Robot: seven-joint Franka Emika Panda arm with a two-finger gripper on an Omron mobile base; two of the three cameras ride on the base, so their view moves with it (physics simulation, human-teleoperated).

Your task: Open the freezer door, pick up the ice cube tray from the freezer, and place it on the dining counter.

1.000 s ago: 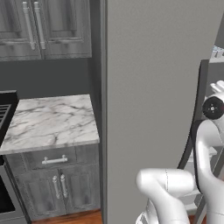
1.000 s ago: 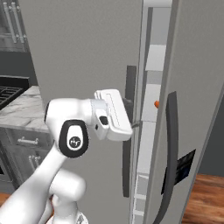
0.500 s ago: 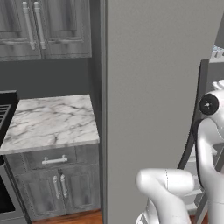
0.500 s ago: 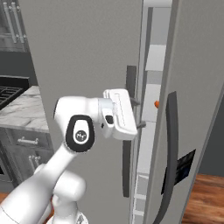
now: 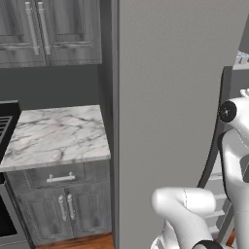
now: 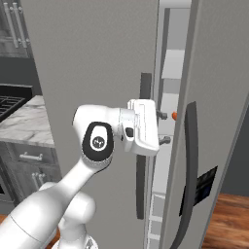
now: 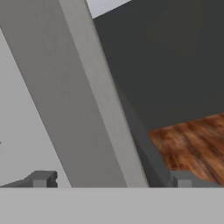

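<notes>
Now my gripper (image 6: 165,128), jaws spread wide, sits beside the matte grey freezer door (image 6: 97,63) with its long curved dark handle (image 6: 144,146).

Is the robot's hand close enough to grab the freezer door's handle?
No. The open end effector sits at the gap, apart from the dark handle of the freezer door, and the door's edge stands between them. Its fingertips point into the gap, well to the side of the handle, so it needs to shift.

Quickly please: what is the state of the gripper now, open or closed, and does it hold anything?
Gripper: open, holding nothing, fingers spread in front of the gap beside the freezer door.
</notes>
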